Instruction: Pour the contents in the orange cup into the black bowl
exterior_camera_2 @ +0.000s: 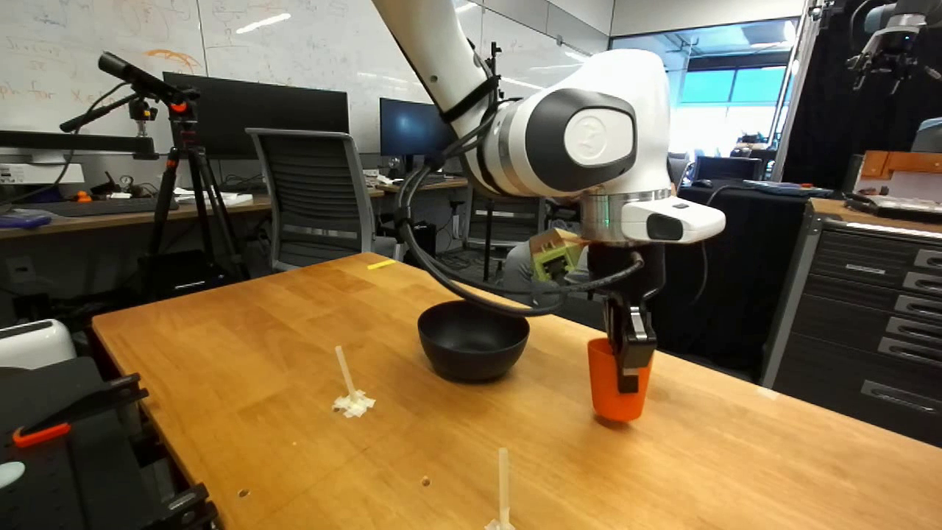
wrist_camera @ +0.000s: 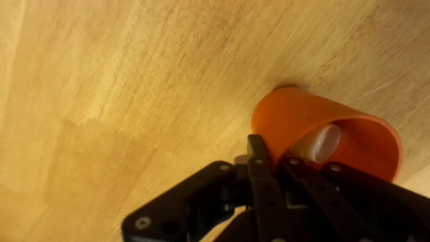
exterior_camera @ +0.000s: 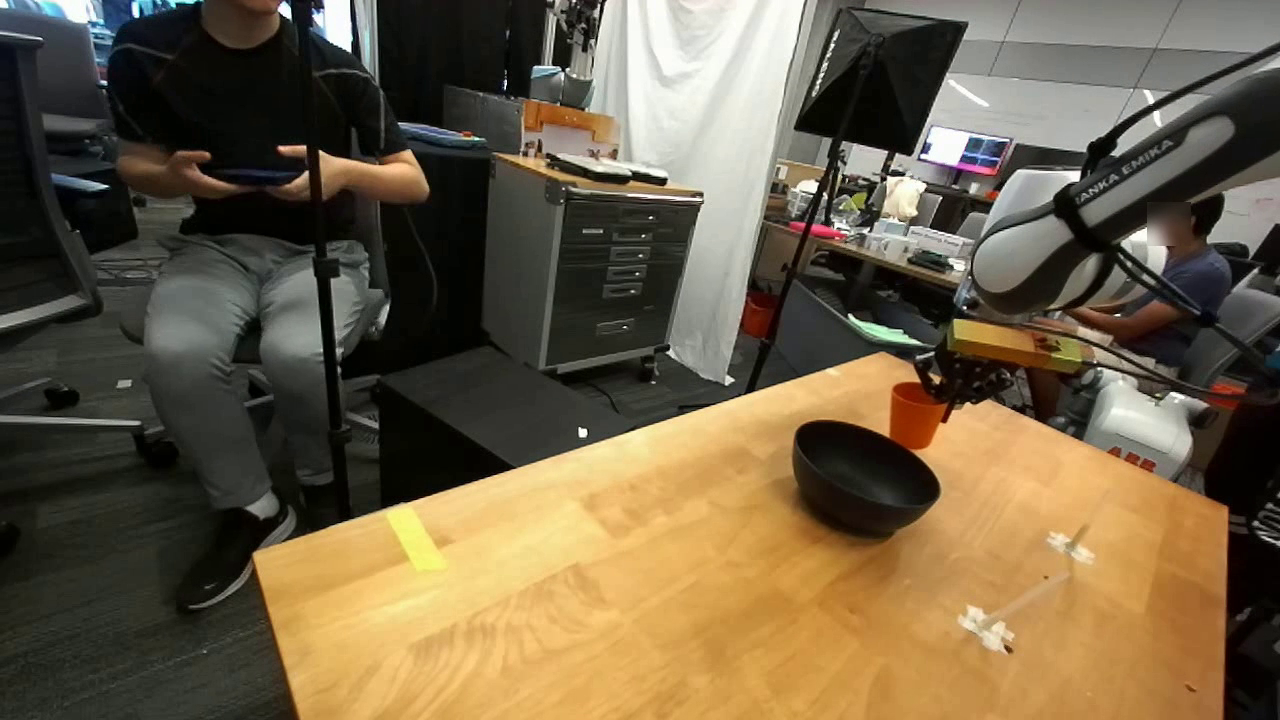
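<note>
arm (exterior_camera_2: 581,136): bent | end effector (exterior_camera_2: 628,372): pointing down, jaws clamped close together

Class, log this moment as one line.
Black gripper: shut on orange plastic cup; pale contents: inside cup; round black bowl: apart from cup

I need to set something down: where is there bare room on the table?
A broad bare patch of the table lies between the black bowl and the yellow tape strip. A smaller one lies between the orange cup and the taped pale sticks. It is crowded around the cup: the gripper pinches its wall, and the bowl stands nearby.
</note>
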Robot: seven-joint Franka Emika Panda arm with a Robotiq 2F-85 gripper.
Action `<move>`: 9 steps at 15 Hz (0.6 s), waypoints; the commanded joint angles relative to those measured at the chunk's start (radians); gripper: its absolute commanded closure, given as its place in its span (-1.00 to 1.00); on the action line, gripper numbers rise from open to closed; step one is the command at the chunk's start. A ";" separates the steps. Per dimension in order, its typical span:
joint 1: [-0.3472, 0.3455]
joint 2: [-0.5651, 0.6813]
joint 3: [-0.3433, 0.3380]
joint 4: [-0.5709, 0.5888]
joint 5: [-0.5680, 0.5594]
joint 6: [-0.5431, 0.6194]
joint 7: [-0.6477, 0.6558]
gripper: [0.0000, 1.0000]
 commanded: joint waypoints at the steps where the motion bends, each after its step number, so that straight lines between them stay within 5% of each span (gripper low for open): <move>1: 0.061 -0.117 -0.044 -0.153 -0.028 0.100 0.053 0.97; 9: 0.195 -0.230 -0.156 -0.331 -0.120 0.258 0.237 0.97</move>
